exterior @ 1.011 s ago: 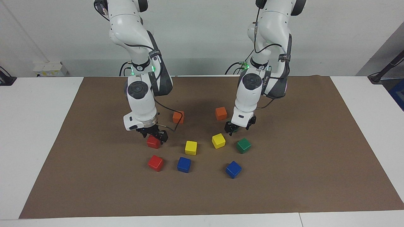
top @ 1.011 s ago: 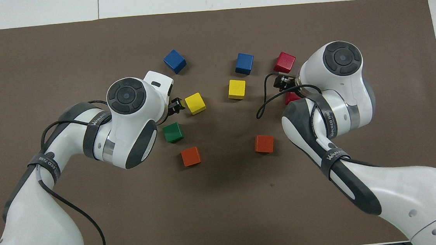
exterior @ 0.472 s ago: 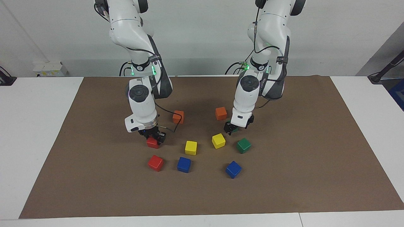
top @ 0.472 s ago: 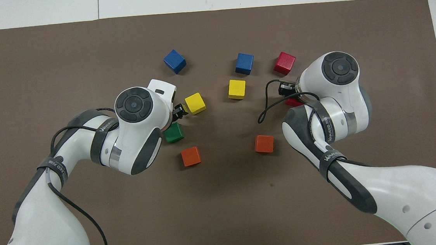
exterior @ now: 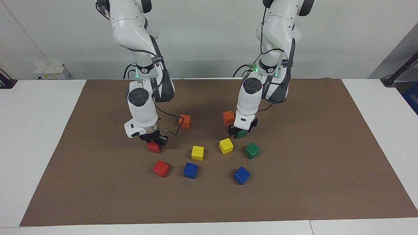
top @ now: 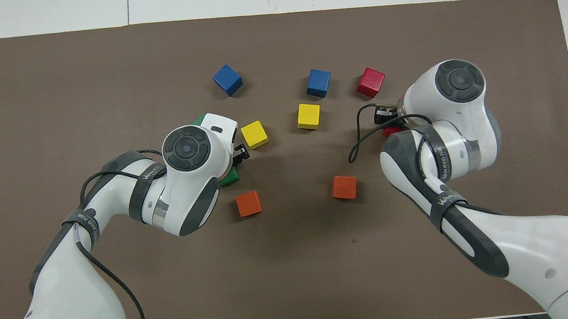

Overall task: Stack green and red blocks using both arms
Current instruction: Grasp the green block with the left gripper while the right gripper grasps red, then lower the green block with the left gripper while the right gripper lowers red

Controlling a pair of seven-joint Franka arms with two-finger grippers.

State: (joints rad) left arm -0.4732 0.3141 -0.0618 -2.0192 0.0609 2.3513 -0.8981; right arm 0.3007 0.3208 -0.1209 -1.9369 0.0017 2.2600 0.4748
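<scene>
My right gripper is shut on a red block low over the brown mat; the block shows as a sliver in the overhead view. The second red block lies on the mat farther from the robots. My left gripper is down at a green block, which shows just under the hand and peeks out in the overhead view. The second green block lies farther out; only its corner shows past the left wrist from overhead.
Two orange cubes lie nearer the robots. Two yellow cubes and two blue cubes lie between and farther out. The brown mat covers the white table.
The right gripper has carried the red block a little toward the right arm's end of the table. The left hand has shifted over the green block, which has stayed in place.
</scene>
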